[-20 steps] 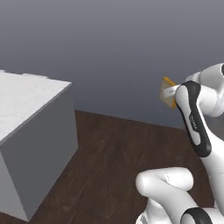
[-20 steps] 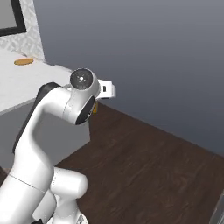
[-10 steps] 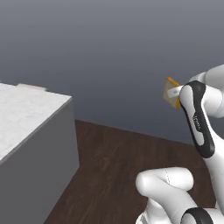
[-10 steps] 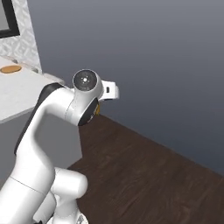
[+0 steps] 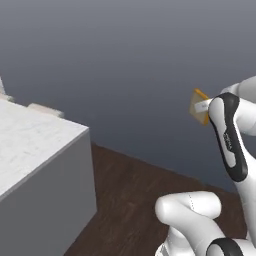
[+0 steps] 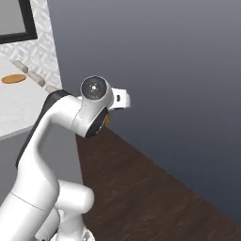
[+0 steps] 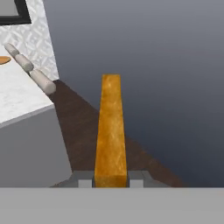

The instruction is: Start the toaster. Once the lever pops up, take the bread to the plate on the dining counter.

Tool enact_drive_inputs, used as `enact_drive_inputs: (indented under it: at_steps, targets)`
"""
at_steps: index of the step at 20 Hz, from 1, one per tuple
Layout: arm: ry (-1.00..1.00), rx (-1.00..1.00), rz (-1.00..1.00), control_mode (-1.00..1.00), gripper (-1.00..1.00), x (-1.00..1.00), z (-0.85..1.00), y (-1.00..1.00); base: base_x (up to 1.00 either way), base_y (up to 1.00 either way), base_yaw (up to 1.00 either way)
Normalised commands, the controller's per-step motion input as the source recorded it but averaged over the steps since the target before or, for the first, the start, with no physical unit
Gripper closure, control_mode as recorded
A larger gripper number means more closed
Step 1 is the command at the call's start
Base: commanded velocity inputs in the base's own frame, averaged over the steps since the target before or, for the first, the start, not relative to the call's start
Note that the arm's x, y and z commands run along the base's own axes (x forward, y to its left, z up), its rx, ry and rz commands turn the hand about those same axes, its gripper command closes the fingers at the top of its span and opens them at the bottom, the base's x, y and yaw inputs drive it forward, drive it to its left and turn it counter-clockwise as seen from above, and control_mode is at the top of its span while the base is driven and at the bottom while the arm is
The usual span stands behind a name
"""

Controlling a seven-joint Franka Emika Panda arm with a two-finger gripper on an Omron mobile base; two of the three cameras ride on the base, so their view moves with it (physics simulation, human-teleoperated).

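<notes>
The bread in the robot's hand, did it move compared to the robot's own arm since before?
No. The bread sits at the same spot beside the white arm in the left base view. The dining counter slid across the picture because the base drove.

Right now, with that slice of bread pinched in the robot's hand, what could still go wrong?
1. The gripper holds the bread by the middle of its flat faces, so its edges stick out; a jolt might loosen or bend it.
2. The plate sits far off on the dining counter, so there is a long carry over dark floor where a dropped slice would land.
3. The counter's corner is close to the arm; swinging could clip it.
</notes>
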Motion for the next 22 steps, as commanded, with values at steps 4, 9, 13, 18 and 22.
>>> enact_drive_inputs:
  at_steps: [4, 9, 13, 18, 22]
  targets:
    - [0.0, 0.0, 0.0, 1.0, 1.0, 0.0, 0.0, 0.0, 1.0, -0.28, 0.58]
    - [0.0, 0.0, 0.0, 1.0, 1.0, 0.0, 0.0, 0.0, 1.0, -0.49, 0.63]
    - [0.0, 0.0, 0.0, 1.0, 1.0, 0.0, 0.0, 0.0, 1.0, -0.62, 0.61]
    - [0.0, 0.0, 0.0, 1.0, 1.0, 0.0, 0.0, 0.0, 1.0, -0.61, 0.56]
    - [0.0, 0.0, 0.0, 1.0, 1.0, 0.0, 0.0, 0.0, 0.98, -0.59, 0.52]
